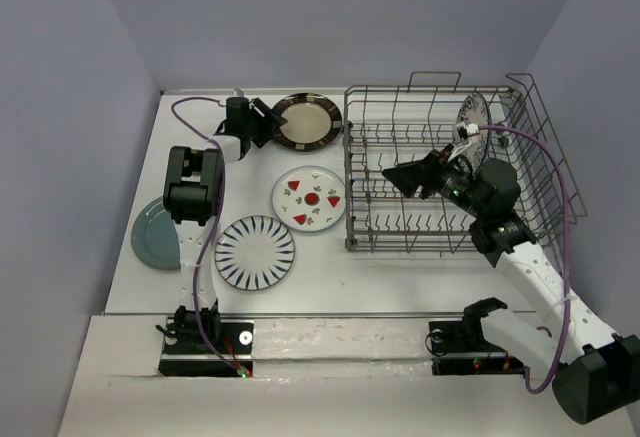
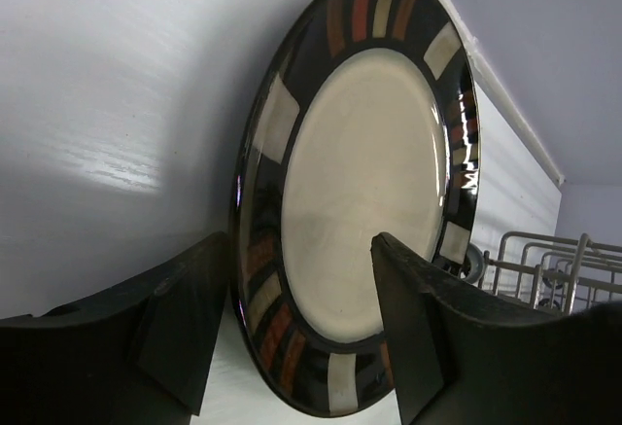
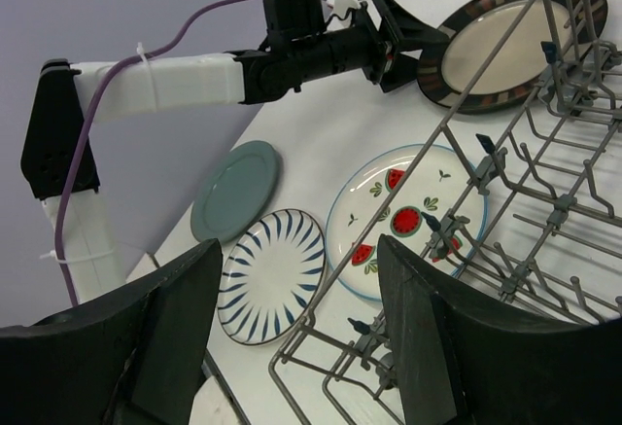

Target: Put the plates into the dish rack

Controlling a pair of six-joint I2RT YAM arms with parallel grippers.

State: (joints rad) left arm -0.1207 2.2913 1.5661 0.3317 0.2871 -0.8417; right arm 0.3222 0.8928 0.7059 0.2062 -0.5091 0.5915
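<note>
Dish rack (image 1: 347, 169) at right, ornate plate (image 1: 472, 112) upright inside, blue-striped plate (image 1: 255, 252) flat on table (image 1: 385, 279)

The work surface is a white table (image 1: 400, 287) with a faint sheen, filling the centre of the top view. Plain lavender-grey walls enclose it on three sides: a back wall (image 1: 330, 17) across the top of the frame, a left wall (image 1: 60, 177) down the left side and a right wall (image 1: 600, 47) in the upper right corner. A pale strip (image 1: 195, 91) runs along the junction of table and back wall, and a white ledge (image 1: 340, 342) spans the lower part of the frame.
</note>
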